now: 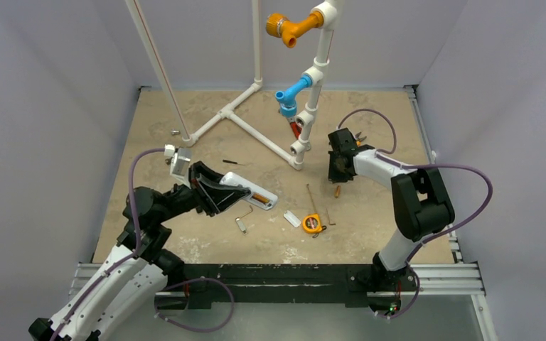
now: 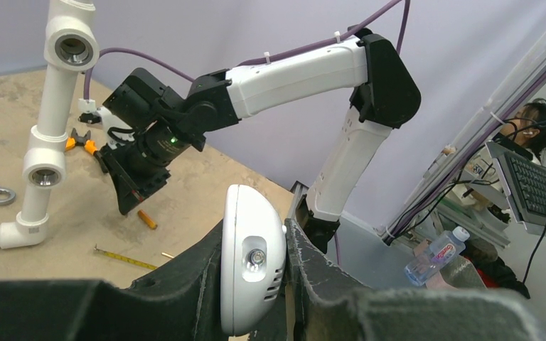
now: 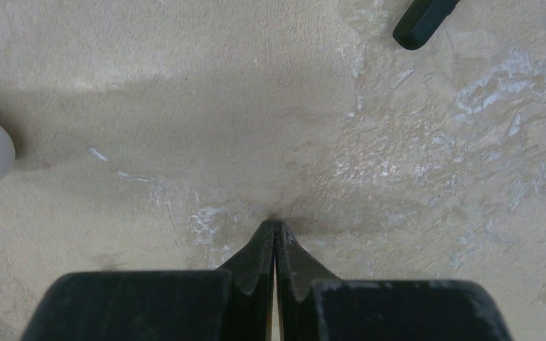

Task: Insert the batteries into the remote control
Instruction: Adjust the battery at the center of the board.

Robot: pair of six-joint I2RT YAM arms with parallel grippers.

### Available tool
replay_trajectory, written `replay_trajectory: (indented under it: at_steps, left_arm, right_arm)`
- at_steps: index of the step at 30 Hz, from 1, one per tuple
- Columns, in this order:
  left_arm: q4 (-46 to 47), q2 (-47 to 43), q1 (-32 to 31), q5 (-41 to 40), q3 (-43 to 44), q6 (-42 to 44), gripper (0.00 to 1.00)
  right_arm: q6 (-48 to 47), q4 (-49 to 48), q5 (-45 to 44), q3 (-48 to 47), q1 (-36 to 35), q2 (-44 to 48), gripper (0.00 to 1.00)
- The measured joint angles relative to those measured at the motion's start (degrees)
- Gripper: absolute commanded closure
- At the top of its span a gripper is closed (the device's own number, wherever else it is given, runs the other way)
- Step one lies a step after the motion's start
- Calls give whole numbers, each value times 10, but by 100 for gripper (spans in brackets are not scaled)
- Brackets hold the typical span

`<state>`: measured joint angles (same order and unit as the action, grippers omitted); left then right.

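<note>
My left gripper (image 1: 224, 190) pinches the white remote control (image 1: 254, 192) at the centre of the top view; the orange strip (image 1: 259, 197) in it is, I think, one battery already seated; the loose battery (image 1: 337, 192) lies on the table (image 1: 185, 128) just beside my right gripper (image 1: 341, 174), whose fingers are pressed together on nothing; picking it up and inserting it remain.

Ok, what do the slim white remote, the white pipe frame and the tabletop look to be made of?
The slim white remote control: smooth moulded plastic, slight sheen, small slots moulded in its end. The white pipe frame: plastic plumbing pipe, likely PVC; socketed fittings, semi-gloss. The beige tabletop: matte, mottled, scuffed; stone-look laminate or coated board, cannot tell which.
</note>
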<state>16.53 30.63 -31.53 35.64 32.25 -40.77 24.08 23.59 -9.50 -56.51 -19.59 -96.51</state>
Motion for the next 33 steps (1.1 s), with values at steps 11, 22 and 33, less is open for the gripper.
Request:
replay_trajectory:
  at_steps: [11, 22, 33]
  left_arm:
    - [0, 2, 0, 0, 0, 0, 100]
    - [2, 18, 0, 1, 0, -1, 100]
    - [7, 17, 0, 2, -3, -1, 100]
  right_arm:
    - [30, 54, -4, -21, 0, -10, 100]
    - [36, 115, -28, -31, 0, -13, 100]
    - [44, 128, -45, -29, 0, -7, 100]
